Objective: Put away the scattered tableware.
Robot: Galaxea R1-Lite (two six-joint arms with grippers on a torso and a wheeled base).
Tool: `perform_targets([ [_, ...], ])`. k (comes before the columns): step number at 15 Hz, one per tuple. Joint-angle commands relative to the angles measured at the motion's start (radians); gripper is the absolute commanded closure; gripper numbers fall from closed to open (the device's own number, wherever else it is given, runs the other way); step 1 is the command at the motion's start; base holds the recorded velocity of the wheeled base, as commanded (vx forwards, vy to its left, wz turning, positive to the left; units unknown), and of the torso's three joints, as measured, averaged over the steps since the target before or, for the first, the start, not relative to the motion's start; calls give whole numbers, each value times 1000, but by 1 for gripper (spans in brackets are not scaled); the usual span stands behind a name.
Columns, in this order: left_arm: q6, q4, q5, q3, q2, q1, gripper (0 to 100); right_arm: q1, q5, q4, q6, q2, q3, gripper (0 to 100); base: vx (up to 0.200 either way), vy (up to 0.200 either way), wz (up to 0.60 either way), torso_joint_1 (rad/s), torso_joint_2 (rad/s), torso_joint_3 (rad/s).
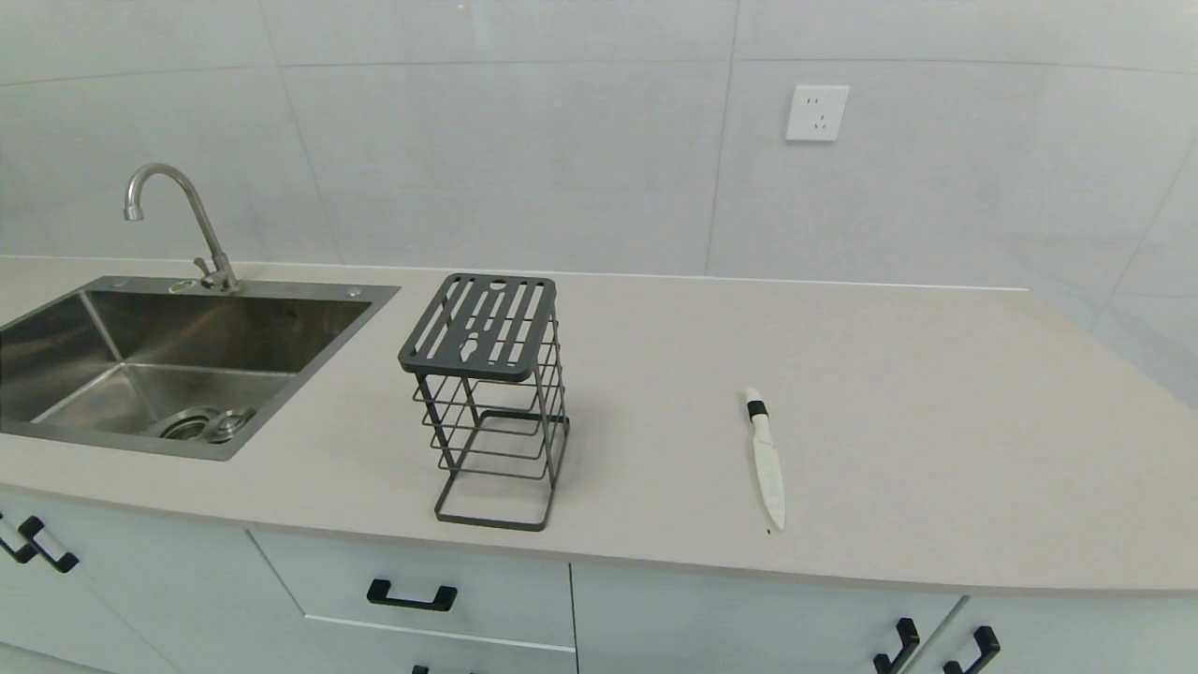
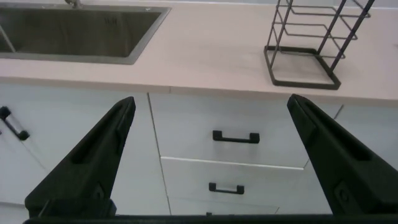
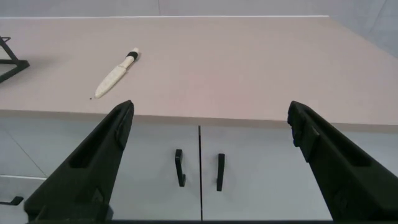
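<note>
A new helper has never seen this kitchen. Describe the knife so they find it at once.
Start at the long pale counter with the sink at its left end. Right of the black wire rack, near the front edge, lies the knife. It is the only loose item: flat, cream-white, with a black band on its handle.

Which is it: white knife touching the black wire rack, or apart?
Apart. The head view shows a wide stretch of bare countertop between the white knife and the black wire rack.
</note>
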Motion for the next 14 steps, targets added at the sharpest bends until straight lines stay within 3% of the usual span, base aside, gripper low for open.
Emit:
perform_targets([
  [1, -1, 0, 0, 0, 1, 0, 0, 1, 1, -1, 0, 1, 0, 0, 0, 0, 0, 0, 0, 0],
  [7, -1, 0, 0, 0, 1, 0, 0, 0, 1, -1, -2, 1, 0, 0, 0, 0, 0, 0, 0, 0],
  [14, -1, 0, 0, 0, 1, 0, 0, 0, 1, -1, -3, 1, 0, 0, 0, 0, 0, 231, -448, -219],
])
